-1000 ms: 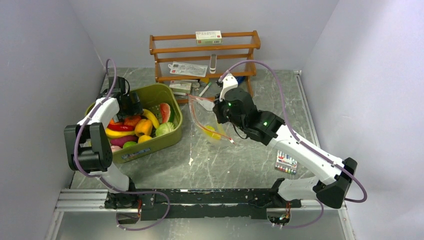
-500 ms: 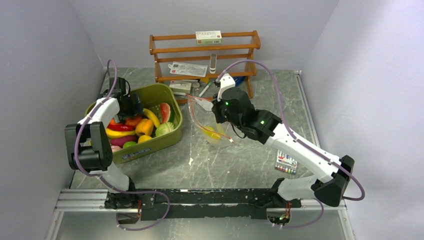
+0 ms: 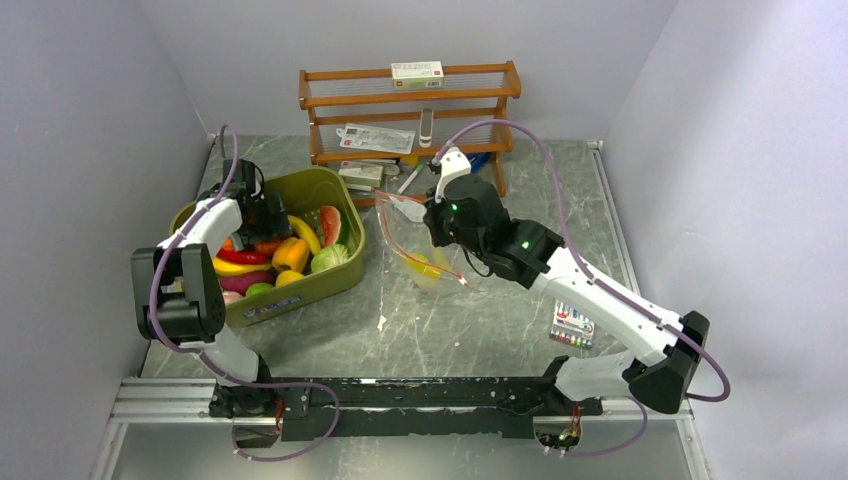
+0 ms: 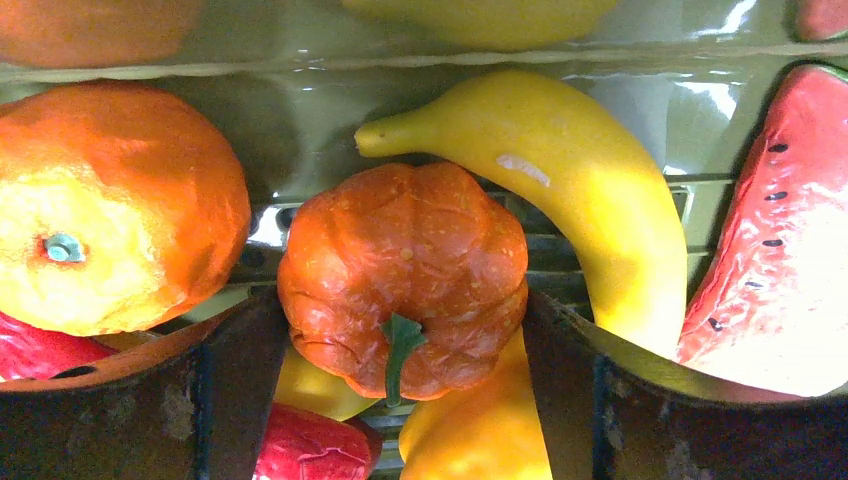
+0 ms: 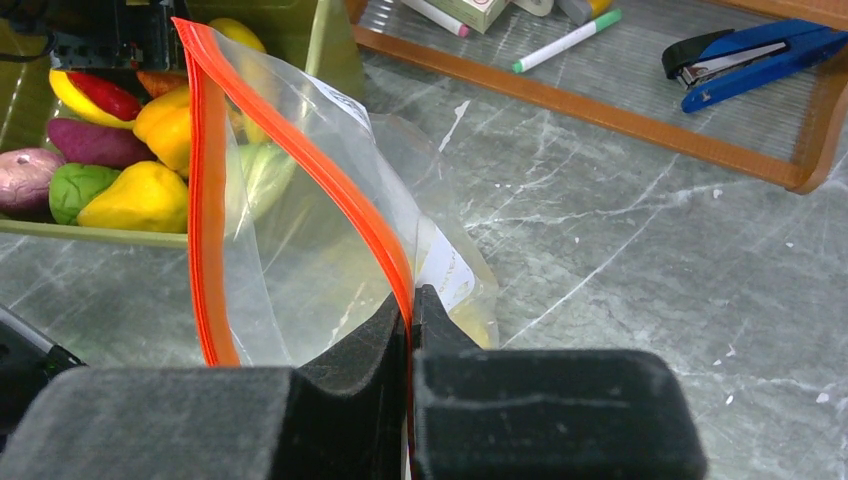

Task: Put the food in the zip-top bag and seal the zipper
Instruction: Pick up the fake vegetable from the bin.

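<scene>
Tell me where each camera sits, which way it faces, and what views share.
Top external: above and behind the robot, looking down on the table; left arm reaches into the tub, right arm holds the zip-top bag.
Left wrist: faces down into the tub at a pumpkin, banana and watermelon; the open left end effector straddles the pumpkin.
Right wrist: faces past the shut right end effector, pinching the zipper, toward tub and rack.
Shared: top and right wrist both show bag and tub.

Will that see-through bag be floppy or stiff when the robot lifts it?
Probably floppy: the zip-top bag wrinkles and sags below the zipper pinched by the right fingers. Likely light too, since one pinch holds its mouth up. Its shiny plastic may be slippery.
</scene>
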Action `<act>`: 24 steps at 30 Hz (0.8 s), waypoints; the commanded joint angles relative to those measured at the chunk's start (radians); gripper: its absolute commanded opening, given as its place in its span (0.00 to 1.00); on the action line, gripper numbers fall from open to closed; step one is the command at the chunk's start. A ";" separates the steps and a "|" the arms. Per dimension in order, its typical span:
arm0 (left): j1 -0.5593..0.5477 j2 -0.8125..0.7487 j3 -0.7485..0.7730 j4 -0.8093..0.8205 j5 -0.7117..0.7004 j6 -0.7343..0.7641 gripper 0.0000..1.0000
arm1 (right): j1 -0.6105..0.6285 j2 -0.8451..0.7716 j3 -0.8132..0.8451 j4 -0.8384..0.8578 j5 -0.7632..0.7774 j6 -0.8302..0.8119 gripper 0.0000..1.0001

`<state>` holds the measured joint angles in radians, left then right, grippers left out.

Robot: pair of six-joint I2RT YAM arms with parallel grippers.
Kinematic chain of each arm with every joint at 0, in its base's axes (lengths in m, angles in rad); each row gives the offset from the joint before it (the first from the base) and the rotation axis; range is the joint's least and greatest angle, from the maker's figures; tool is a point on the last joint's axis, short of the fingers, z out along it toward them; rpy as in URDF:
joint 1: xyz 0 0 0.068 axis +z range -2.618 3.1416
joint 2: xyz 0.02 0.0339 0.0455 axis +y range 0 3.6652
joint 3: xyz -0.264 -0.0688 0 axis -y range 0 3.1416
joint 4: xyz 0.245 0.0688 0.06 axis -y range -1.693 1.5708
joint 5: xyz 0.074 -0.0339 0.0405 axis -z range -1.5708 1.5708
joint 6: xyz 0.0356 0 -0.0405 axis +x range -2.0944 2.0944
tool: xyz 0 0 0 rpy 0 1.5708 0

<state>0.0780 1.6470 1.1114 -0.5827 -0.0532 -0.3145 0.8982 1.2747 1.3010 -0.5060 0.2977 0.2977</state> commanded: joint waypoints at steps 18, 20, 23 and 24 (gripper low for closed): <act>-0.030 -0.262 0.001 -0.062 0.099 0.036 0.37 | -0.002 -0.010 -0.012 0.010 -0.040 0.065 0.00; -0.029 -0.299 0.003 -0.071 0.117 0.042 0.37 | -0.002 -0.003 -0.013 0.007 -0.034 0.077 0.00; -0.028 -0.363 0.000 -0.066 0.140 0.042 0.36 | -0.002 0.021 0.001 -0.018 -0.026 0.098 0.00; -0.028 -0.391 -0.001 -0.058 0.152 0.039 0.36 | -0.002 0.025 0.003 -0.022 -0.026 0.106 0.00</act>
<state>0.0551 1.3365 1.1099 -0.6361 0.0311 -0.2878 0.8982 1.2778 1.2827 -0.5011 0.2543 0.3668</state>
